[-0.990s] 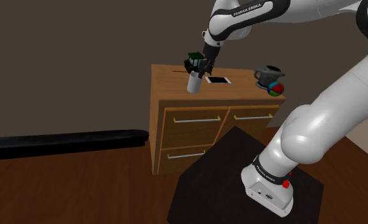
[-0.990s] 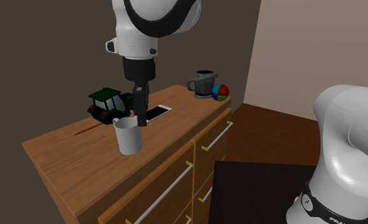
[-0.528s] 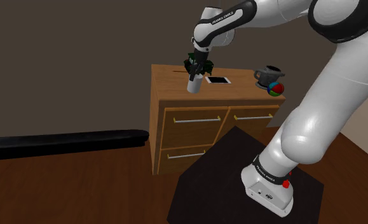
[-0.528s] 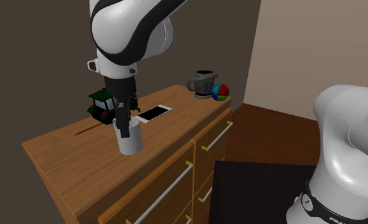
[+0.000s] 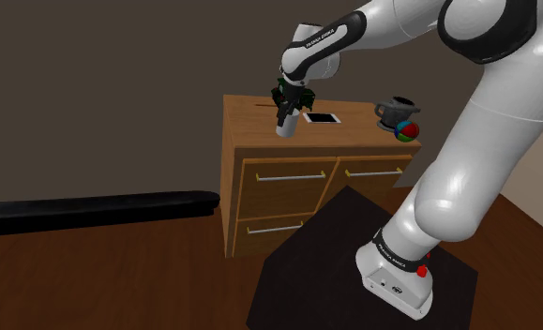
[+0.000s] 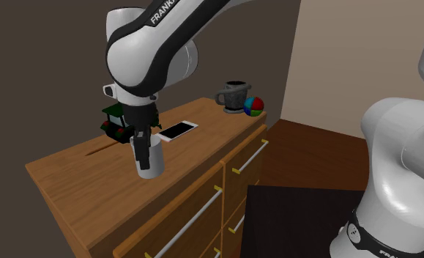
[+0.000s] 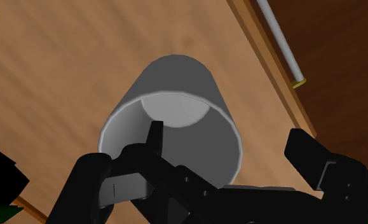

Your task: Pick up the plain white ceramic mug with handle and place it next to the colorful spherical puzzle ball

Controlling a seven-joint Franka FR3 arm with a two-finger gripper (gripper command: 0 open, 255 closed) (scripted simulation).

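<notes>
The white mug (image 5: 285, 127) (image 6: 151, 163) (image 7: 179, 102) stands upright on the wooden dresser (image 5: 354, 133) (image 6: 71, 172) (image 7: 61, 70), close to the front edge of its top. In the wrist view that edge runs just past the mug's far side, with a drawer handle (image 7: 281, 38) below it. The tool (image 5: 285, 112) (image 6: 140, 145) (image 7: 227, 137) hangs over the mug's mouth with its jaws released. One finger (image 7: 154, 137) dips inside the rim and the other finger (image 7: 306, 153) stands outside the wall. There is a gap on either side of the wall, so the mug is not grasped. Behind the tool, toward the back of the top, sits a green toy tractor (image 6: 118, 121). A flat phone (image 5: 323, 118) (image 6: 177, 130) lies just beside the mug, on the side toward the ball. The colourful puzzle ball (image 5: 408, 130) (image 6: 253, 107) rests well apart from the mug, at the far end of the top near the front corner. It sits just beside a dark grey cup (image 5: 395, 109) (image 6: 234, 95). Between the phone and the ball a strip of bare wood runs along the front edge. In the second exterior view a tan wall (image 6: 364, 59) rises beyond the ball's end of the dresser. On the floor, the black stand (image 5: 297, 281) sits in front of the drawers, and a long low black object (image 5: 91, 211) lies off toward the shoulder view's left.
</notes>
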